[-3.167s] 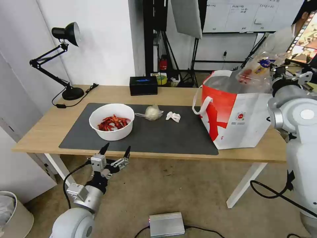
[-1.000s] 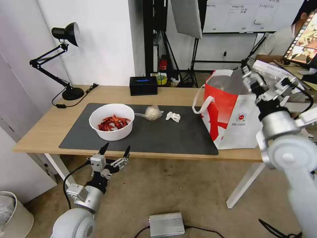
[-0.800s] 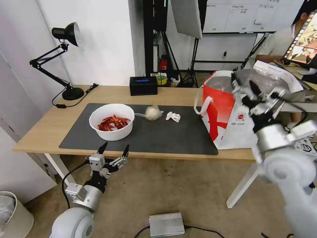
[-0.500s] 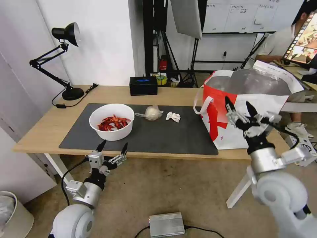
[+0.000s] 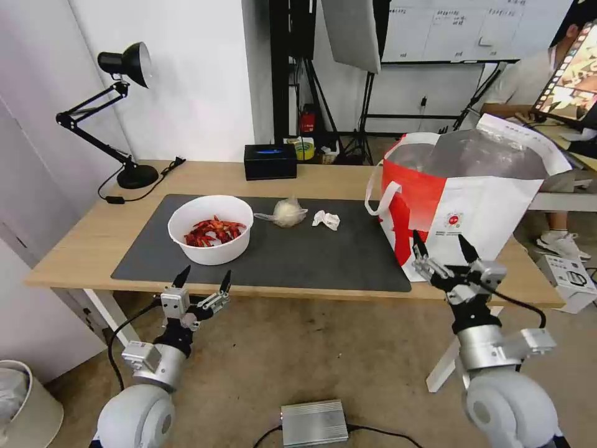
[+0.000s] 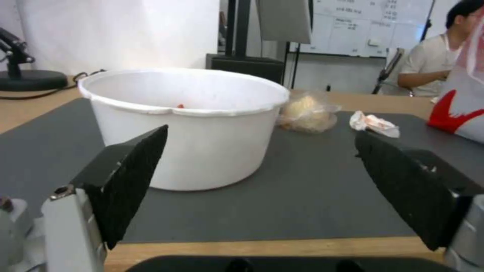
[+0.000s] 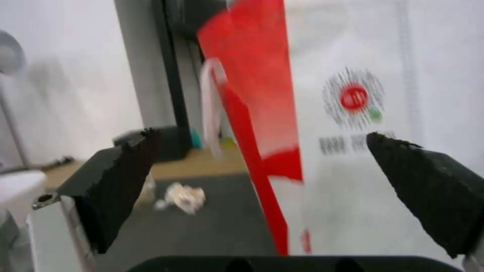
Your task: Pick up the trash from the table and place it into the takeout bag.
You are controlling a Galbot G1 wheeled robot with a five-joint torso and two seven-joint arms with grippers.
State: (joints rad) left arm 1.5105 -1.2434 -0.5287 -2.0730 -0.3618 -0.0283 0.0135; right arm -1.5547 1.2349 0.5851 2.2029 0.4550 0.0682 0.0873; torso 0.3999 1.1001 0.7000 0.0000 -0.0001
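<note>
On the dark mat of the table (image 5: 81, 246) stand a white bowl of red crayfish shells (image 5: 211, 229) (image 6: 186, 124), a knotted clear bag with a white lump (image 5: 286, 212) (image 6: 306, 112) and a crumpled white tissue (image 5: 326, 219) (image 6: 376, 124) (image 7: 184, 197). The red-and-white takeout bag (image 5: 463, 205) (image 7: 323, 113) stands open at the table's right end. My left gripper (image 5: 200, 281) (image 6: 262, 189) is held open above table height at the table's front edge, in front of the bowl. My right gripper (image 5: 440, 246) (image 7: 267, 189) is open and empty, low in front of the bag.
A black desk lamp (image 5: 118, 99) stands at the table's back left and a small black box (image 5: 270, 160) at the back middle. A silver box (image 5: 314, 422) lies on the floor. A bin (image 5: 25, 404) sits at the lower left.
My right gripper held a clear plastic bag over the takeout bag; it has since let go, swung down and back toward me, and now hangs empty before the bag. The left gripper dropped slightly.
</note>
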